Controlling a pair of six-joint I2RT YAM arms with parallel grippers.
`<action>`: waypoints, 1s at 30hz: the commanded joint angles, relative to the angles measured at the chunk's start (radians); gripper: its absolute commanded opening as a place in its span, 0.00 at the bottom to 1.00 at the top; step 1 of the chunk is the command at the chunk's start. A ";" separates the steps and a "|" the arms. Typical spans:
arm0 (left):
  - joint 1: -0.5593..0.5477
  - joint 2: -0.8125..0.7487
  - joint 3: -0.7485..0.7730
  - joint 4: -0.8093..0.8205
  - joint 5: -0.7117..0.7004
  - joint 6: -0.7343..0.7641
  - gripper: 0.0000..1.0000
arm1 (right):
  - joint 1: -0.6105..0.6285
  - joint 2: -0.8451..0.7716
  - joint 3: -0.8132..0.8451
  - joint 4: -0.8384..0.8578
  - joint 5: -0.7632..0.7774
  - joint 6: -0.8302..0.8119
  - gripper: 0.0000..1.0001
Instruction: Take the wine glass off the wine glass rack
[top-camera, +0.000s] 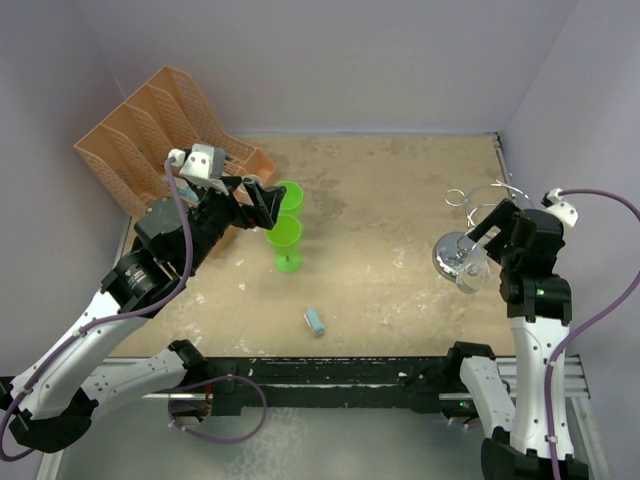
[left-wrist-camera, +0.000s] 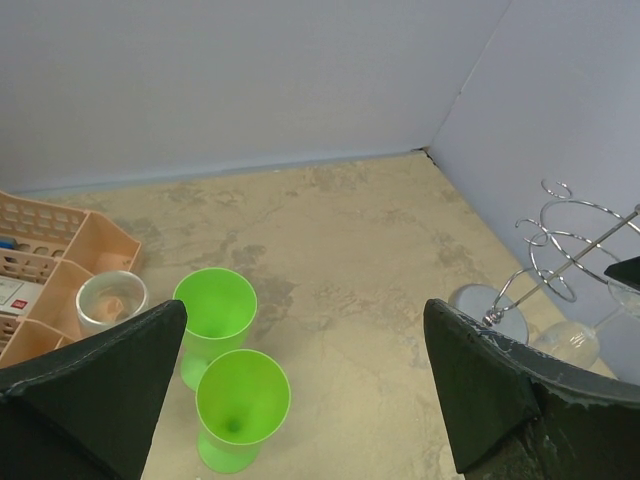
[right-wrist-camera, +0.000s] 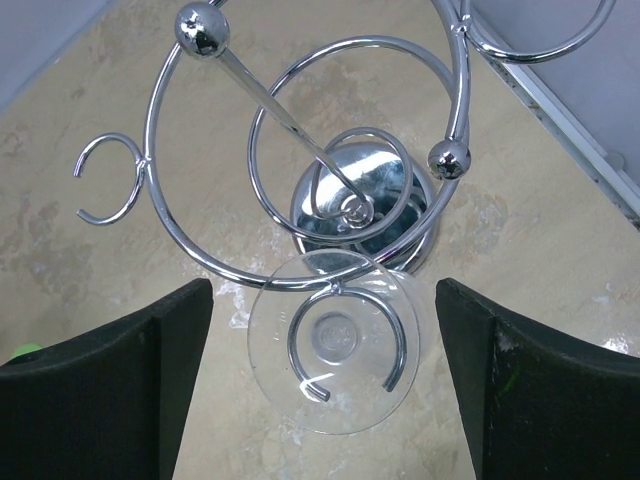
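The chrome wine glass rack (top-camera: 455, 255) stands at the right of the table, its wire loops (right-wrist-camera: 300, 130) curling round a central post. A clear wine glass (right-wrist-camera: 335, 350) hangs upside down by its foot in a low hook of the rack; it also shows in the top view (top-camera: 474, 275) and the left wrist view (left-wrist-camera: 575, 345). My right gripper (right-wrist-camera: 325, 400) is open just above the glass foot, one finger on each side, touching nothing. My left gripper (top-camera: 268, 205) is open and empty above two green goblets (left-wrist-camera: 240, 400).
An orange file organizer (top-camera: 150, 135) stands at the back left; a small clear cup (left-wrist-camera: 110, 302) sits in it. A small blue-grey block (top-camera: 315, 321) lies near the front middle. Walls close in on the right and back.
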 joint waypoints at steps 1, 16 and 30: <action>0.006 0.003 -0.003 0.062 0.018 -0.003 1.00 | 0.003 0.003 0.000 0.013 -0.001 -0.017 0.92; 0.005 0.009 -0.007 0.062 0.015 0.002 1.00 | 0.045 -0.006 -0.020 0.006 -0.017 -0.026 0.88; 0.005 0.012 -0.007 0.060 0.011 0.004 1.00 | 0.069 0.033 -0.020 -0.031 0.048 0.025 0.85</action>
